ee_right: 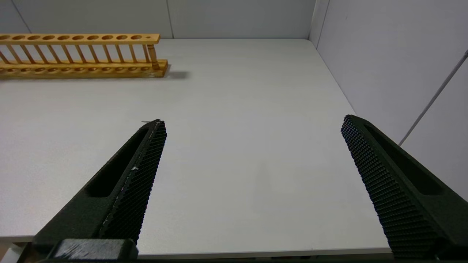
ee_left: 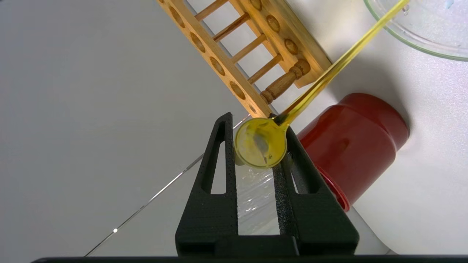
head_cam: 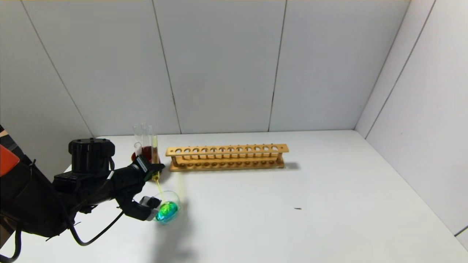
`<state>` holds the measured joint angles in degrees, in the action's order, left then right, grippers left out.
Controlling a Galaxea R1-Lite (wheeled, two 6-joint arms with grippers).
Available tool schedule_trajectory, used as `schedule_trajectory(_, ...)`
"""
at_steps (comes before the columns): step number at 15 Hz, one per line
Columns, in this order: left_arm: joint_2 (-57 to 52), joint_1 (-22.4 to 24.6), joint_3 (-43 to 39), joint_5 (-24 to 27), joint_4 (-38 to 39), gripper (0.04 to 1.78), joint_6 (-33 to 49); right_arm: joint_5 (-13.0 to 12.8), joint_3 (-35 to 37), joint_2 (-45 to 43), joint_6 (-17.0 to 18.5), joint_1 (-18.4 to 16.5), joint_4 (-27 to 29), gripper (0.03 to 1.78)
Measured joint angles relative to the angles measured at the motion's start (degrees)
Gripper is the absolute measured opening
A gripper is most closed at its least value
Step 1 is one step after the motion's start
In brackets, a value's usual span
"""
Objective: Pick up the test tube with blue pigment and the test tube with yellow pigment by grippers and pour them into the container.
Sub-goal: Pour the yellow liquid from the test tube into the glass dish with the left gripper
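A: Gripping what, the left gripper [ee_left: 260, 126]?
B: Its fingers [ee_left: 219, 160] clamp the test tube with yellow pigment [ee_left: 260, 147], tilted; a thin yellow stream runs into the container [head_cam: 169, 208], which holds blue-green liquid on the worktop [head_cam: 292, 204].
A: Right gripper [ee_right: 252, 124]?
B: Fingers spread wide, empty.

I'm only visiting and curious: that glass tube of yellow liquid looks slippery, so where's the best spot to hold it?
Probably just where the left claw holds it now: on the straight upper wall of the test tube with yellow pigment, one finger on each side. The parallel sides seat between flat fingers, and the mouth stays free to tip toward the container.
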<state>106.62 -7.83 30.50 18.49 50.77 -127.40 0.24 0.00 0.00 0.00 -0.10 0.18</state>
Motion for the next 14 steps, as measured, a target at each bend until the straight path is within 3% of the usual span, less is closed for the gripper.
schedule_trajectory(14,-1.3,-0.1,0.0,-0.4,0.0,0.34,-3.0,0.0,0.0,0.0,0.0,0.0,0.0,1.75)
